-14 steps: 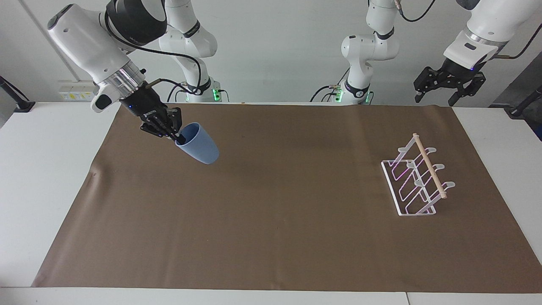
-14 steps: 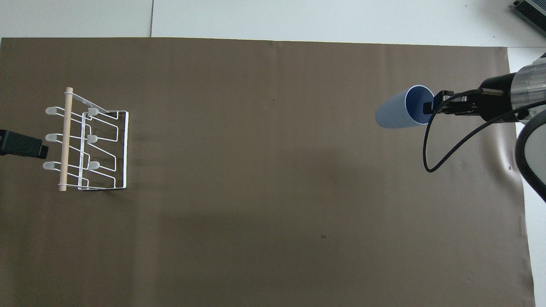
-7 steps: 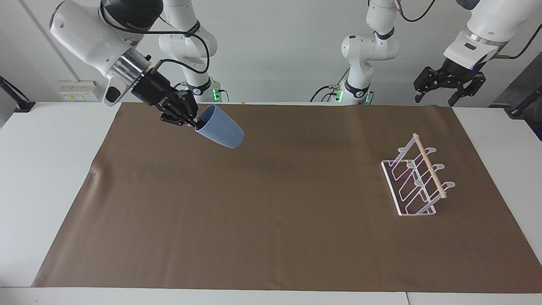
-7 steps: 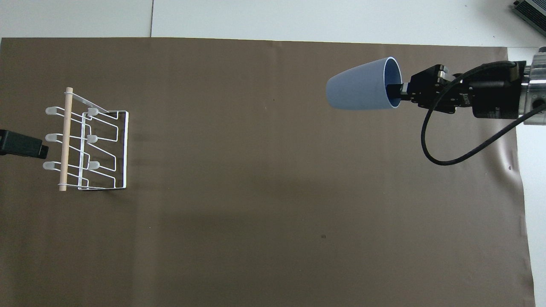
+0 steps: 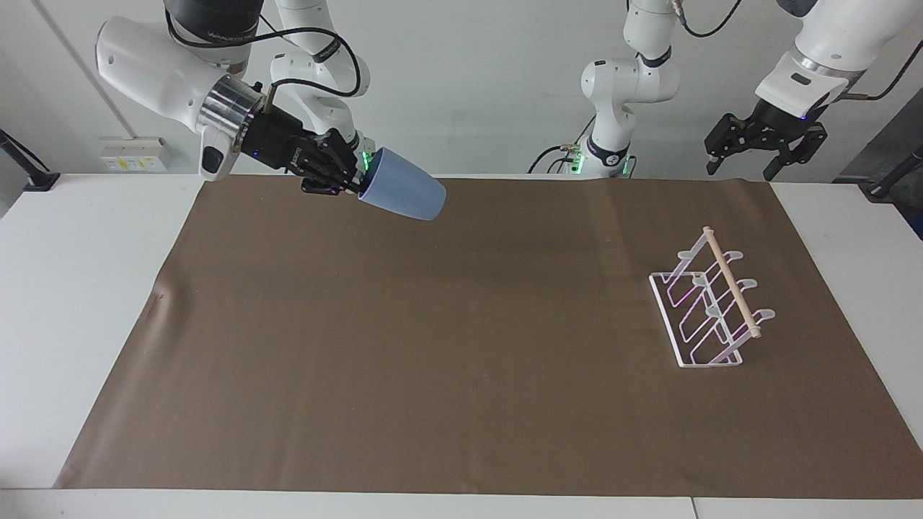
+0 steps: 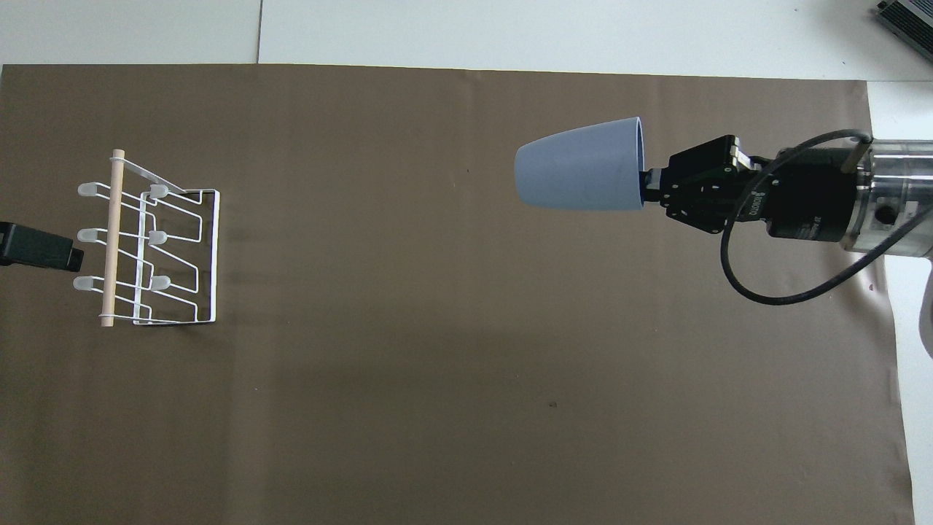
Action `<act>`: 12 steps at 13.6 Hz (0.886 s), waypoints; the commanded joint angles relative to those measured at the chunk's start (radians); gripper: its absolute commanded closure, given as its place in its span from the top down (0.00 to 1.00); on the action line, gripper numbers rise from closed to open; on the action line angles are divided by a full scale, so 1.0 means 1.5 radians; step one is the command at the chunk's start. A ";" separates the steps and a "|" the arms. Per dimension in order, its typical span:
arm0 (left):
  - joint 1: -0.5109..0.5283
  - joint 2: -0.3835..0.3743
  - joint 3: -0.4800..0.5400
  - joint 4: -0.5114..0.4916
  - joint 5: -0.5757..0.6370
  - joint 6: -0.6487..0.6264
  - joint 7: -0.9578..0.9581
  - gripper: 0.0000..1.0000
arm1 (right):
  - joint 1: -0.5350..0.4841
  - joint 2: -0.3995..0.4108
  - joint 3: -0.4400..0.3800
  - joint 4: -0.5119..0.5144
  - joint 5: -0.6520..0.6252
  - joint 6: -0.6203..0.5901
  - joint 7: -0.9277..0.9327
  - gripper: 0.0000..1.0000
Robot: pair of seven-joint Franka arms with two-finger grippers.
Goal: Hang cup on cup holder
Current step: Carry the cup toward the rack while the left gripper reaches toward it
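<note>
The cup is up in the air, lying almost on its side with its base pointing toward the left arm's end of the surface and its rim turned back toward the right arm. The right end effector has it by the rim, fingertips pinched together on the cup's wall, one finger reaching inside the mouth. Cup and end effector hang over the brown mat, above the part toward the right arm's end and toward the edge opposite the robots.

The cup holder stands on the mat near the left arm's end of the surface, well apart from the cup. Its rectangular base rests flat, its slanted prong loops rise to the wooden dowel across the top, and no cup hangs on it.

The left end effector waits in the air with its fingers spread wide and nothing between them, over the mat's edge at the left arm's end, just beside the cup holder in the overhead view.

The mat covers most of the white surface.
</note>
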 commanded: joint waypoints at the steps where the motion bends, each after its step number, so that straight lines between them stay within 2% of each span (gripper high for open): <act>1: -0.005 -0.018 -0.002 -0.019 0.011 -0.002 0.003 1.00 | 0.009 -0.017 0.004 -0.070 0.117 0.013 -0.055 0.00; 2: -0.006 -0.016 -0.006 -0.018 0.011 0.004 0.001 1.00 | 0.011 -0.011 0.004 -0.072 0.164 0.026 -0.066 0.00; 4: -0.007 -0.009 -0.017 -0.006 -0.024 -0.001 -0.053 1.00 | 0.023 -0.008 0.004 -0.077 0.193 0.030 -0.068 0.00; 6: -0.007 -0.005 -0.027 -0.001 -0.078 0.003 -0.199 1.00 | 0.041 -0.008 0.004 -0.084 0.215 0.054 -0.075 0.00; 9: -0.006 0.014 -0.052 0.025 -0.164 0.021 -0.395 1.00 | 0.106 0.003 0.004 -0.083 0.216 0.136 -0.089 0.00; 12: -0.006 0.037 -0.094 0.059 -0.240 0.071 -0.672 1.00 | 0.131 0.004 0.004 -0.083 0.216 0.170 -0.090 0.00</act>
